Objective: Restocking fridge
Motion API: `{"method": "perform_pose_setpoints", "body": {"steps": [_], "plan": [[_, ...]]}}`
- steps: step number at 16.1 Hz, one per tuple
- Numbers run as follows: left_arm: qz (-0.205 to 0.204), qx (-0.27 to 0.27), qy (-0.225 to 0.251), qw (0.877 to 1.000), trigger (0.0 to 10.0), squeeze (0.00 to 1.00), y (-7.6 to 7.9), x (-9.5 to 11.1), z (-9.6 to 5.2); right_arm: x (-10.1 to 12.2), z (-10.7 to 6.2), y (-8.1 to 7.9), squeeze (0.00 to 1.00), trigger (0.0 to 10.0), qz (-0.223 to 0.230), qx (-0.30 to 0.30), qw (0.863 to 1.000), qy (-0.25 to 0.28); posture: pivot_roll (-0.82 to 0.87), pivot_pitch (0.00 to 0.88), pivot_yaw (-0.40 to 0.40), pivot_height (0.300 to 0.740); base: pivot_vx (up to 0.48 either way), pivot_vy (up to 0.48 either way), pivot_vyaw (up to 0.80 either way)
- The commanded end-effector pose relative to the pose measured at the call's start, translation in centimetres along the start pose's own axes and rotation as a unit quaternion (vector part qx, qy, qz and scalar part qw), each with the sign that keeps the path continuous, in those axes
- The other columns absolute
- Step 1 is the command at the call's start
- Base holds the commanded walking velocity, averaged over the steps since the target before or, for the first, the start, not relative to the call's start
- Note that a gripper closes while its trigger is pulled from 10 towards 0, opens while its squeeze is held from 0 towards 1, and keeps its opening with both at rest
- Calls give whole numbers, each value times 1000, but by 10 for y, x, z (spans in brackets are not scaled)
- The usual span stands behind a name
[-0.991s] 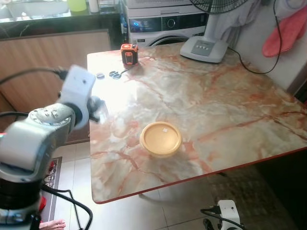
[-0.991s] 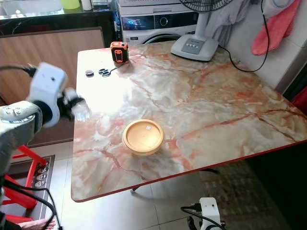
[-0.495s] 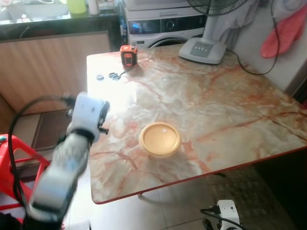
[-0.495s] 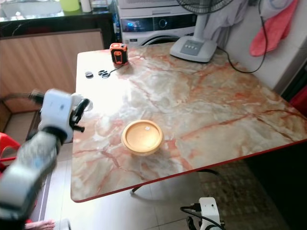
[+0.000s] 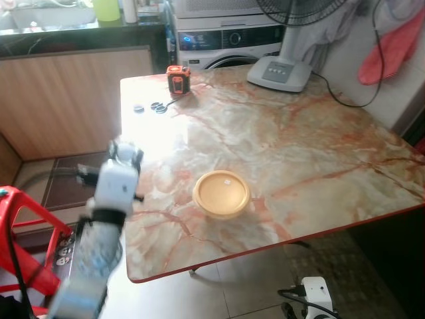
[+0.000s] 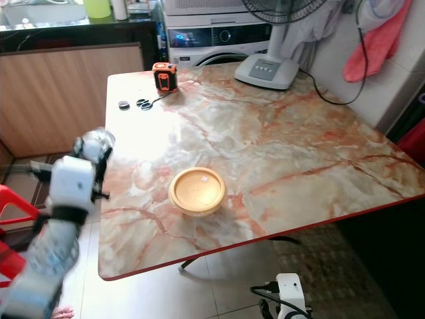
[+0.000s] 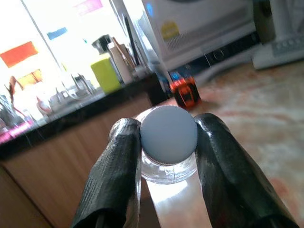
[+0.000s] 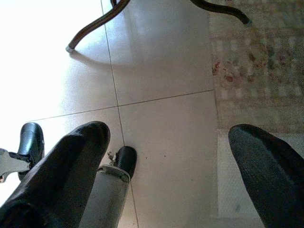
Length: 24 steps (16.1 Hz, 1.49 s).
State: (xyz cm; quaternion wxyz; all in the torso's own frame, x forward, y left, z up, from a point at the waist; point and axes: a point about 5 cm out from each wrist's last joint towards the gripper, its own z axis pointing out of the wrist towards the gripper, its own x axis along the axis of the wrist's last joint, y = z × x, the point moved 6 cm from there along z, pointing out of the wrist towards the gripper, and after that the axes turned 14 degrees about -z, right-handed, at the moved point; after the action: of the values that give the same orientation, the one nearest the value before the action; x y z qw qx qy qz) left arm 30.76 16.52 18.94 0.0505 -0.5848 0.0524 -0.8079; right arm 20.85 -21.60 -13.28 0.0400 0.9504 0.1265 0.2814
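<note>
My left gripper (image 7: 168, 154) is shut on a small clear glass jar (image 7: 168, 135) with a pale grey lid, one black finger on each side of it. In the eye views that arm (image 5: 114, 189) rises beside the table's left edge, with the jar (image 6: 97, 141) at its top. A round yellow lidded container (image 5: 222, 193) sits on the marble table (image 5: 319, 146) toward the front. My right gripper (image 8: 168, 137) hangs open over the tiled floor, nothing between its fingers.
An orange tape measure (image 5: 178, 78) and small dark discs (image 5: 151, 106) lie at the table's far left corner, a fan base (image 5: 281, 68) at the far right. A washing machine (image 5: 226, 38) stands behind. A red stool (image 5: 26, 216) is on the floor at left.
My left arm has turned by the table's left edge, still holding the jar. The yellow container has stayed put.
</note>
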Motion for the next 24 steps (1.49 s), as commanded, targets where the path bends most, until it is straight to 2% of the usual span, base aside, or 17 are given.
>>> {"method": "perform_pose_setpoints", "body": {"steps": [1, 6, 12, 24], "plan": [[10, 5, 10, 1000, 10000, 0, -2, 1, -1, -3, -1, 2, 0, 10000, -5, -2, 1000, -2, 20, 0, -42, 740, 0, 0, 0], [2, 4, 15, 1000, 10000, 0, 4, -3, -2, -3, -1, 3, 0, 10000, 1, -6, 1000, 1, 14, 0, -42, 740, 0, 0, 0], [22, -10, 40, 999, 10000, 0, 10, 8, 1, 0, -1, 4, 0, 10000, 7, -9, 1000, 8, 21, 0, -42, 740, 0, 0, 0], [29, -8, 31, 999, 10000, 0, 13, 3, 0, 0, -1, 5, 0, 10000, 6, -11, 1000, 8, 18, 8, -48, 740, 0, 0, 0]]}}
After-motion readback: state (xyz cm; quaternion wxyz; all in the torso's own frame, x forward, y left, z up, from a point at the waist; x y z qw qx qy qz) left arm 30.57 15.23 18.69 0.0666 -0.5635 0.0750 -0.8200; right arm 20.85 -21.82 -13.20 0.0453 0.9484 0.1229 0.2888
